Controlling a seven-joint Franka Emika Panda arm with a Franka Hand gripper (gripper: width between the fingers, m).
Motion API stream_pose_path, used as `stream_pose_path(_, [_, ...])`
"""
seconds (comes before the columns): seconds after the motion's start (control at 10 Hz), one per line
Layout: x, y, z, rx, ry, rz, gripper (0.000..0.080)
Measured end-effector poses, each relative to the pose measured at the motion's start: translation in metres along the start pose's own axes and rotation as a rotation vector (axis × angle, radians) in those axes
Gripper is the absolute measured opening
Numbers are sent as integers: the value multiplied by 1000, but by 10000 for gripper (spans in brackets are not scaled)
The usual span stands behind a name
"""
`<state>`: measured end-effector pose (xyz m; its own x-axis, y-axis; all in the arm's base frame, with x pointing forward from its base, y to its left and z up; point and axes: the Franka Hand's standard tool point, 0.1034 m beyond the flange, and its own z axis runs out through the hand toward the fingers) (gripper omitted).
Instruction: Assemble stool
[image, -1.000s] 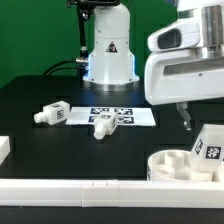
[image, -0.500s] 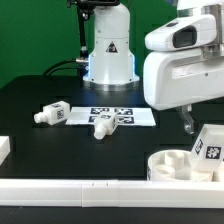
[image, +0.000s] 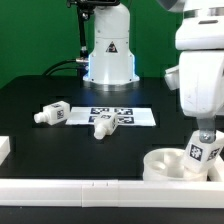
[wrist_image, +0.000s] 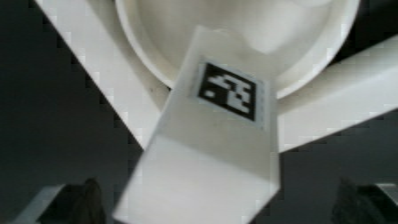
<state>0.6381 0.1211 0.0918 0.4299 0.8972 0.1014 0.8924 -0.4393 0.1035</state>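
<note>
Tool (image: 204, 137) is being held open directly above a tagged leg (image: 201, 152) standing in the seat (image: 160, 163). Only the exterior view is showing two legs (image: 50, 114) lying on the desk (image: 40, 95), well away from the tool. The wrist view is being filled by the leg's tag (wrist_image: 228, 90), fingertips (wrist_image: 71, 202) flanking it.

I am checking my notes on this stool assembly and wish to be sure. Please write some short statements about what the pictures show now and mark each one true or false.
1. Two loose legs lie on the black table: one beside the marker board, one on its edge. True.
2. The gripper is shut on a leg. False: its fingers stand open above a tagged leg, not closed on it.
3. The tagged leg under the gripper leans at the round seat. True.
4. The seat sits on the marker board. False: it sits apart, at the exterior view's right, by the white rail.
</note>
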Motion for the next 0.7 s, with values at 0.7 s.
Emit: stream_pose_path(0.7, [-7, 21, -4, 9, -29, 83, 649])
